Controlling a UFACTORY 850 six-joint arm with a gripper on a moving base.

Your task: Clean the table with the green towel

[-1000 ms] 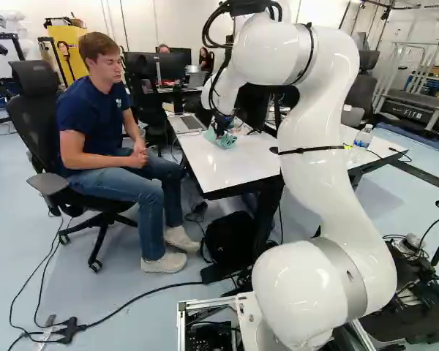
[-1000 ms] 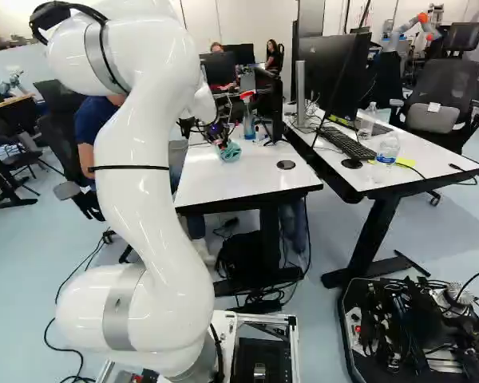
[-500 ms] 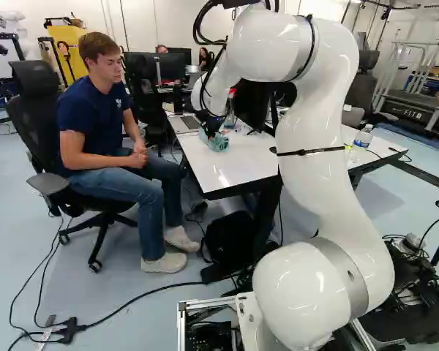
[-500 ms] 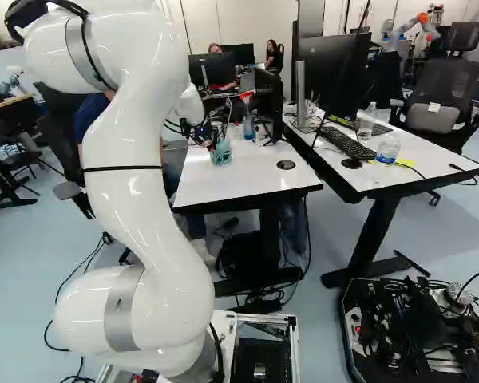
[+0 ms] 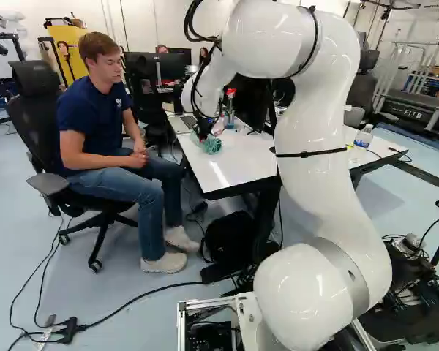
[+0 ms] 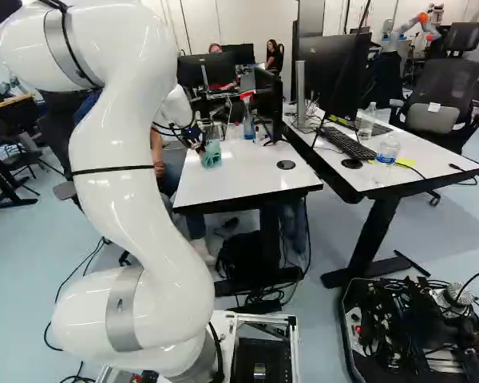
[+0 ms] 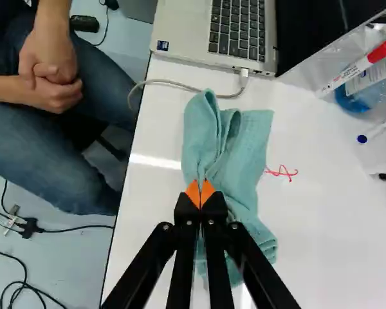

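Over the white table point(image 6: 243, 183), at its side by the seated person, my gripper point(image 6: 199, 146) holds the bunched green towel point(image 6: 211, 156), which lies on the tabletop. In the wrist view the gripper point(image 7: 200, 194) has its orange pads pinched together on a fold of the towel point(image 7: 243, 158). The cloth spreads ahead of the fingers and to one side, with part of it hidden beneath them. A small red scribble point(image 7: 281, 172) marks the tabletop just beside the towel.
Ahead of the towel stand a laptop point(image 7: 212, 38) and its cable point(image 7: 170, 82). A spray bottle point(image 7: 373, 84), a red marker point(image 7: 357, 67) and a blue-capped marker point(image 7: 377, 129) are beyond the scribble. A person's hands point(image 7: 49, 84) rest close beside the table edge.
My arm has swung leftward in both base views, and the held towel has slid with it across the tabletop toward the seated person's side. The base has stayed put.
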